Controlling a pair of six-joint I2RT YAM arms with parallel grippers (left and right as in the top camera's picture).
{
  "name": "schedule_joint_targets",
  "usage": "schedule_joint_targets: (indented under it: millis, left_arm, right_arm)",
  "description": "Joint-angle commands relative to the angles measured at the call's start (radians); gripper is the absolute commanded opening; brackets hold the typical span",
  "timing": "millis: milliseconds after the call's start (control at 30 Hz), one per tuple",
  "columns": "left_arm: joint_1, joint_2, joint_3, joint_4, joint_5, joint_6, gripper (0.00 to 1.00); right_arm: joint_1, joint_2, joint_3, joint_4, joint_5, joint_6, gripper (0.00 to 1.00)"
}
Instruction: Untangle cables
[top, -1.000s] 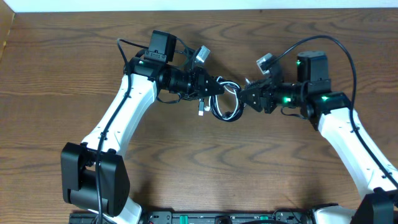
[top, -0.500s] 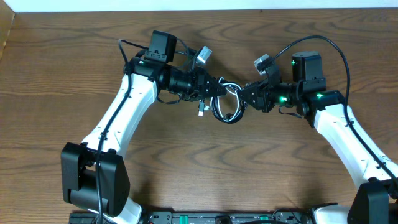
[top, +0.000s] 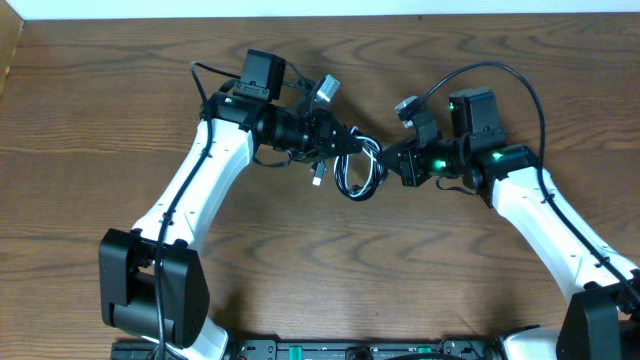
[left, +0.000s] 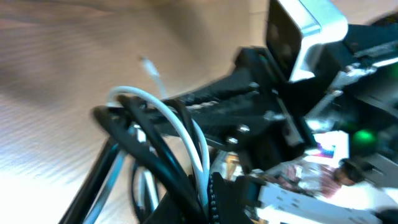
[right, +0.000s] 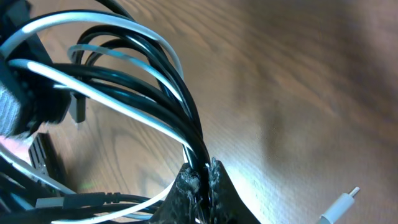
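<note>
Right arm has slid left since a second ago. The right gripper (top: 392, 162) now sits close to the left gripper (top: 350, 140), and the cables (top: 347, 182) hang slacker in loops between them over the table (top: 300, 270).

Right fingers (right: 221, 190) are pinched tight on the whole bunch, black cable (right: 155, 84) and white cable (right: 99, 22) together. Left gripper: its wrist view is blurred, but I can tell it's clamped on the cables.

Risks as I read it:
- Both cords are in one pinch, so pulling apart would cinch the loops rather than free them.
- The loose white plug (right: 339, 205) could snag a loop.
- With the grippers this close, a small overshoot knocks them together.
</note>
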Motion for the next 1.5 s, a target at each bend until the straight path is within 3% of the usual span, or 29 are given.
schedule_joint_targets:
  millis: [0,267,433,567,700,733,833,867,1000,1200,1467]
  left_arm:
    - [0.002,-0.031,-0.004,-0.001,-0.184,-0.022,0.08]
    - [0.002,-0.031,-0.004,-0.002,-0.534,-0.096,0.07]
    - [0.002,-0.031,-0.004,-0.002,-0.605,-0.097,0.07]
    - [0.002,-0.031,-0.004,-0.008,-0.604,-0.118,0.07]
    - [0.002,-0.031,-0.004,-0.012,-0.498,-0.121,0.07]
    - [0.002,-0.031,-0.004,-0.012,-0.462,-0.119,0.07]
    - [0.002,-0.031,-0.004,-0.010,-0.310,-0.109,0.07]
    - [0.000,-0.031,-0.004,-0.008,-0.276,-0.106,0.08]
    - [-0.006,-0.031,-0.004,0.003,-0.178,-0.103,0.08]
    - [-0.023,-0.031,-0.004,0.007,-0.156,-0.104,0.07]
    - [-0.049,-0.031,-0.004,0.042,-0.098,-0.103,0.07]
  right_arm:
    - [-0.008,0.000,0.004,-0.040,0.103,0.078,0.01]
    - [-0.048,-0.074,0.004,-0.109,-0.183,-0.070,0.01]
    - [-0.053,-0.138,0.004,-0.171,-0.367,-0.182,0.01]
    - [-0.053,-0.174,0.004,-0.195,-0.351,-0.195,0.01]
    - [-0.052,-0.166,0.004,-0.183,-0.174,-0.062,0.02]
    - [-0.052,-0.160,0.004,-0.179,-0.117,-0.017,0.07]
    - [-0.046,-0.124,0.004,-0.141,0.004,0.117,0.38]
    - [-0.040,-0.108,0.004,-0.125,0.019,0.145,0.41]
    - [0.004,-0.028,0.004,-0.061,0.085,0.279,0.46]
    - [0.078,0.102,0.004,0.029,0.177,0.432,0.50]
    - [0.118,0.202,0.004,0.066,0.332,0.581,0.50]
